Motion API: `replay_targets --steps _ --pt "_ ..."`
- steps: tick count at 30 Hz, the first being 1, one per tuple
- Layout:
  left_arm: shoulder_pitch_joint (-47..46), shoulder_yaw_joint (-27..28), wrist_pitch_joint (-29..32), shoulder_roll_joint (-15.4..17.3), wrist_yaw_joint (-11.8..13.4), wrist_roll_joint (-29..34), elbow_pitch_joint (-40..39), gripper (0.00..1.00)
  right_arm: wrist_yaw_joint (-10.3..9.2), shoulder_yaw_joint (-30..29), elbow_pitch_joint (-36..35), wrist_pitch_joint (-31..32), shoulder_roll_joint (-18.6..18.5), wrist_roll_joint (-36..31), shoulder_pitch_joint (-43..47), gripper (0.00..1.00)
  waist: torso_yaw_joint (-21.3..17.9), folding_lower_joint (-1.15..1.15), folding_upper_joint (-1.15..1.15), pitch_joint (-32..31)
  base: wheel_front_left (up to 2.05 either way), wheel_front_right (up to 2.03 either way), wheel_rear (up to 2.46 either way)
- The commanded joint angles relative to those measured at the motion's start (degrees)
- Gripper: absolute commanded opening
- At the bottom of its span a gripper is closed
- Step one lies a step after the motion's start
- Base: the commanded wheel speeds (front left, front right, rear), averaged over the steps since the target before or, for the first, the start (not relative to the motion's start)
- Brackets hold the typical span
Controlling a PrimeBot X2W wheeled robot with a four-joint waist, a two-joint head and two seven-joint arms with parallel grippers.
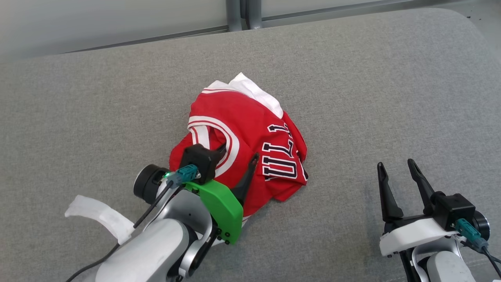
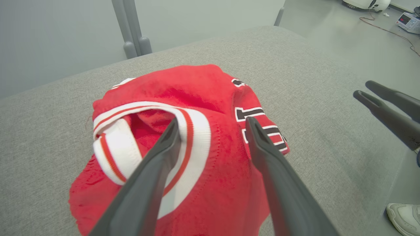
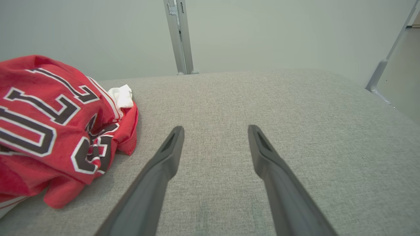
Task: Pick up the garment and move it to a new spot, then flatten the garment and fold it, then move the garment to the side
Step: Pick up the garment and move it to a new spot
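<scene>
The garment (image 1: 242,129) is a red jersey with white-and-red trim and dark lettering, lying crumpled in a heap on the grey padded surface (image 1: 352,78). My left gripper (image 1: 238,153) hangs open over the heap's near side. In the left wrist view the left gripper (image 2: 212,122) has its fingers spread above the garment (image 2: 197,85), just beside the white-trimmed opening, and nothing is gripped. My right gripper (image 1: 395,163) stands open over bare surface, to the right of the heap. The right wrist view has the right gripper (image 3: 215,128) empty and the garment (image 3: 49,131) off to its left.
Metal posts (image 1: 242,13) and a pale wall run behind the surface's far edge. A white strip (image 1: 98,217) lies by my left forearm. In the left wrist view, the right gripper (image 2: 363,89) sits at the right, with a shoe (image 2: 405,216) on the floor below it.
</scene>
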Motion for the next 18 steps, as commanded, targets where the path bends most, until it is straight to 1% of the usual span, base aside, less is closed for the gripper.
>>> replay_targets --steps 1,2,3,5,8,11,12,13,14,16,18 --pt "0.4 0.1 0.0 0.1 0.0 -0.3 0.9 0.48 0.00 0.2 0.1 0.0 -0.1 -0.1 -0.4 1.00 -0.3 0.00 0.47 0.2 0.00 0.00 0.00" --pt "0.4 0.2 -0.3 0.0 -0.2 -0.5 1.6 0.45 0.00 0.2 0.2 0.0 -0.1 -0.1 -0.5 1.00 -0.5 0.00 0.47 0.3 0.00 0.00 0.00" --pt "0.4 0.2 -0.5 -0.2 -0.5 -0.6 2.2 0.38 0.00 0.3 0.1 0.0 -0.1 0.0 -0.6 1.00 -0.6 0.00 0.47 0.4 0.00 0.00 0.00" --pt "0.1 0.3 -0.9 -0.5 -0.7 -0.9 3.3 0.00 0.00 0.1 0.1 0.0 -0.1 0.1 -0.6 1.00 -0.9 0.00 0.47 0.5 0.00 0.00 0.00" --pt "-0.8 0.7 -1.9 -0.7 -1.3 -0.8 4.1 0.00 0.00 -0.1 0.0 0.0 -0.1 0.2 -0.5 1.00 -1.4 0.00 0.47 0.6 0.00 0.00 0.00" --pt "-2.5 1.4 -2.5 -0.3 -1.7 -0.4 2.1 0.00 0.00 -0.4 -0.1 0.0 -0.1 0.4 -0.3 1.00 -1.6 0.00 0.47 0.7 0.00 0.00 0.00" --pt "-4.3 2.2 -1.8 0.2 -2.1 -0.3 -0.8 0.00 0.00 -0.7 -0.2 0.0 -0.1 0.5 0.1 1.00 -1.6 0.00 0.47 0.6 0.00 0.00 0.00" --pt "-4.3 2.2 -1.8 0.2 -2.1 -0.3 -0.8 0.00 0.00 -0.7 -0.2 0.0 -0.1 0.5 0.1 1.00 -1.6 0.00 0.47 0.6 0.00 0.00 0.00" --pt "-5.3 2.8 -1.3 0.4 -2.2 -0.8 -2.7 0.00 0.00 -0.9 -0.2 0.0 -0.1 0.5 0.3 1.00 -1.5 0.00 0.47 0.6 0.00 0.00 0.00" --pt "-8.9 4.2 0.1 1.8 -2.6 -0.2 -6.9 0.00 0.00 -1.1 -0.1 0.0 -0.1 0.7 0.5 1.00 -1.2 0.00 0.47 0.4 0.00 0.00 0.00" --pt "-12.5 6.4 1.7 2.3 -3.0 -1.1 -10.8 0.00 0.00 -1.0 0.1 0.0 -0.1 1.1 0.5 1.00 -0.9 0.00 0.47 0.3 0.00 0.00 0.00"
